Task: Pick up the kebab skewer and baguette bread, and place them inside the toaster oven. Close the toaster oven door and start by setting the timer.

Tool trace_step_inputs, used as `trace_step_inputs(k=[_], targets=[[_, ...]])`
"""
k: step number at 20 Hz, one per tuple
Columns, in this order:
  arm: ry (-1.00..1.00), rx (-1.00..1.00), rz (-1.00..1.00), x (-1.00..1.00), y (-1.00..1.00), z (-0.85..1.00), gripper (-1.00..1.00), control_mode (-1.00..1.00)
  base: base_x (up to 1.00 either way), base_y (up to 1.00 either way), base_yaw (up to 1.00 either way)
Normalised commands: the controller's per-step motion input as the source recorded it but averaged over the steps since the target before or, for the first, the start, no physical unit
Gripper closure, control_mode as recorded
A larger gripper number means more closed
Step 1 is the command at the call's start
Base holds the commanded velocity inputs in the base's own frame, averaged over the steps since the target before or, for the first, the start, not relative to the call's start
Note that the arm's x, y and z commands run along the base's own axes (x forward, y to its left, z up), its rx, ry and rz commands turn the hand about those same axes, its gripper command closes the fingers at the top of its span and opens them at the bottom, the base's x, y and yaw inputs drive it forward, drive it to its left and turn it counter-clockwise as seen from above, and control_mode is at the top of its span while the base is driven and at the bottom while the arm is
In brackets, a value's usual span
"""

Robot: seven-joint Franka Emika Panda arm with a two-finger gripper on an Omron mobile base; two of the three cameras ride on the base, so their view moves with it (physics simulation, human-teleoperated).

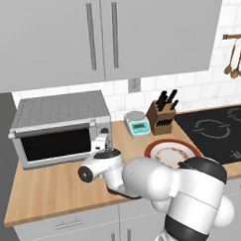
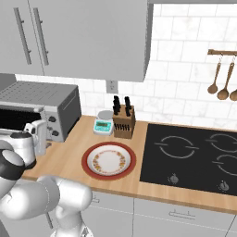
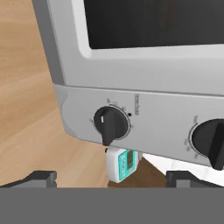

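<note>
Wooden counter (image 1: 56,187); hand view alone shows toaster oven (image 3: 144,78) knobs (image 3: 112,124).

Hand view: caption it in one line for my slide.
Open jaws face the black knobs on the silver-grey toaster oven's panel, door closed, a small teal-and-white kitchen scale beyond.

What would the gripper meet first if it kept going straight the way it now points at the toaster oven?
Most likely the toaster oven's right control panel: the open gripper faces it, with one black knob nearly centred between the fingers. Depth is unclear, so whether it would hit the knob or the panel beside it is uncertain.
</note>
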Motion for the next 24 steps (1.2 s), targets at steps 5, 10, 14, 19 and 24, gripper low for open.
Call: trace_step_inputs(k=[5, 10, 14, 19, 24], targets=[[0.0, 0.0, 0.0, 0.0, -0.06, -0.02, -1.0, -1.0, 0.0, 0.0, 0.0], [0.0, 0.0, 0.0, 0.16, 0.01, -0.01, -1.0, -1.0, 0.0, 0.0, 0.0], [-0.01, 0.0, 0.0, 0.21, 0.04, -0.01, -1.0, -1.0, 0.0, 0.0, 0.0], [-0.01, 0.0, 0.03, 0.08, 0.08, -0.2, -1.0, -1.0, 0.0, 0.0, 0.0], [-0.04, 0.0, 0.04, 0.02, 0.23, -0.24, -1.0, -1.0, 0.0, 0.0, 0.0]])
